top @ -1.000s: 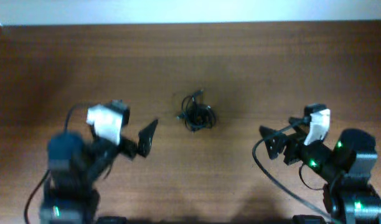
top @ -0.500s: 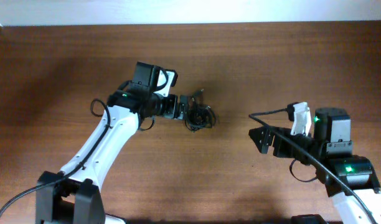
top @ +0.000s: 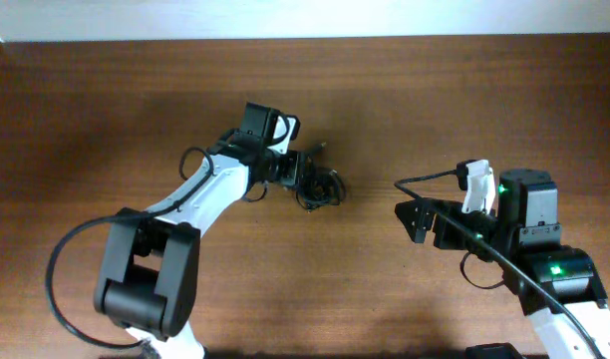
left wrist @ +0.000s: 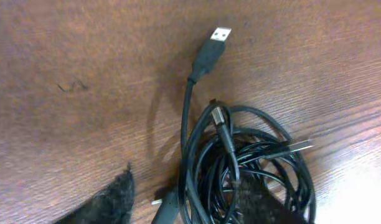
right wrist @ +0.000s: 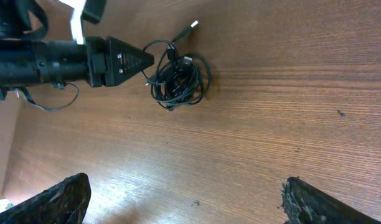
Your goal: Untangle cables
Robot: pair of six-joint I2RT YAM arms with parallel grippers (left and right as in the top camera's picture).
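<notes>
Just beyond the table's middle, the cables lie in one small knot on the wood, a plug on a loose strand pointing toward the far edge. The left hand is right at the knot's left side. Its wrist view shows one dark finger beside the loops and a dark shape under them, but I cannot tell whether it grips the cords. The right hand hangs well apart to the right, fingers wide, holding nothing. Open wood lies around the knot's other sides, and the far edge meets a pale wall. Only the left wrist view shows a faint scratch near the plug. Only the right wrist view shows the left hand tapering toward the cords.
</notes>
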